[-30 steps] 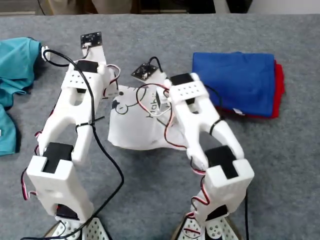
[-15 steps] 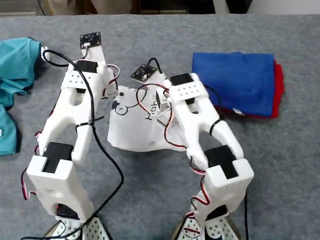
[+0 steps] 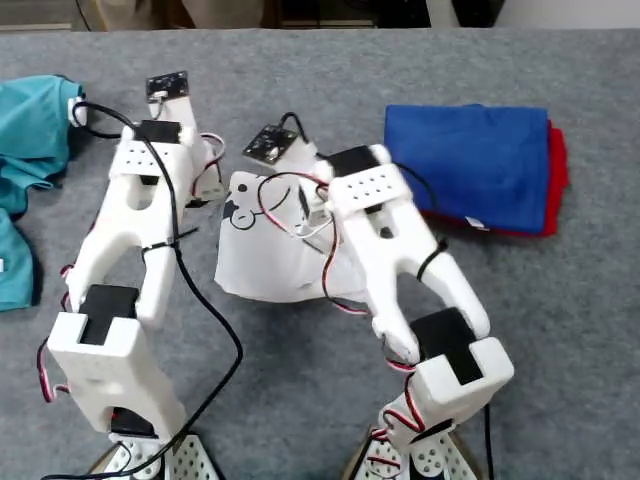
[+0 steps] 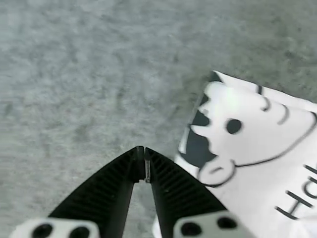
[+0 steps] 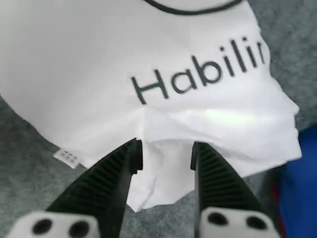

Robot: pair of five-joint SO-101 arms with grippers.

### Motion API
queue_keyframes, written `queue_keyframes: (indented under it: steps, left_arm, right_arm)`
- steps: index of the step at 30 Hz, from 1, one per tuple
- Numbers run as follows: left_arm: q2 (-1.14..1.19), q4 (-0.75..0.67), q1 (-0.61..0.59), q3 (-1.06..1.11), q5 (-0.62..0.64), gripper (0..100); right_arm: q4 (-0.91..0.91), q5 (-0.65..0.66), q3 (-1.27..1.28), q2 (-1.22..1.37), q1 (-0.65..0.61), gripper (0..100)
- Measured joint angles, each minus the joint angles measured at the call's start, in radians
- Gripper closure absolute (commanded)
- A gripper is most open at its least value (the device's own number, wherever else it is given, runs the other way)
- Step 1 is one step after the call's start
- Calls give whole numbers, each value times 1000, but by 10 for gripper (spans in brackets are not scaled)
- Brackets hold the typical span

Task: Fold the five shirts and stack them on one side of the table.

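A white shirt [image 3: 262, 262] with a bear print and black lettering lies rumpled in the middle of the grey table. My left gripper [image 3: 207, 186] is shut just off the shirt's bear corner [image 4: 242, 130], its tips [image 4: 144, 166] over bare table with nothing held. My right gripper [image 5: 166, 149] hangs open over a fold of the white shirt [image 5: 99, 59], cloth lying between its fingers. In the high view the right gripper [image 3: 305, 205] sits over the shirt's right part. A folded blue shirt [image 3: 468, 160] rests on a folded red shirt [image 3: 559, 170] at the right.
A crumpled teal shirt [image 3: 30, 125] lies at the table's left edge, with more teal cloth [image 3: 12, 265] below it. Bare grey table [image 3: 560, 330] spreads in front of the blue and red stack. The right arm's cables hang over the white shirt.
Both arms have swung to the left. The left gripper moved off the shirt's corner onto bare table, and the right arm turned further over the white shirt.
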Motion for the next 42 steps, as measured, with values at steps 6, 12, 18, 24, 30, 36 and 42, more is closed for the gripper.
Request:
queue_keyframes:
  steps: [6,12,18,24,30,36,42]
  left_arm:
    - [0,28,-87,0,-6,981]
    - [0,28,-109,0,-9,981]
    - [0,28,-109,0,-9,981]
    - [0,28,-109,0,-9,981]
    - [0,28,-109,0,-9,981]
    - [0,28,-109,0,-9,981]
    - [0,28,-109,0,-9,981]
  right_arm:
    - [0,0,0,0,-9,825]
    - [0,0,0,61,17,912]
    - [-3,0,0,83,23,996]
    - [18,0,0,83,40,996]
    - [46,6,31,11,109,996]
    - [46,43,163,-123,149,996]
    - [46,43,272,-201,147,993]
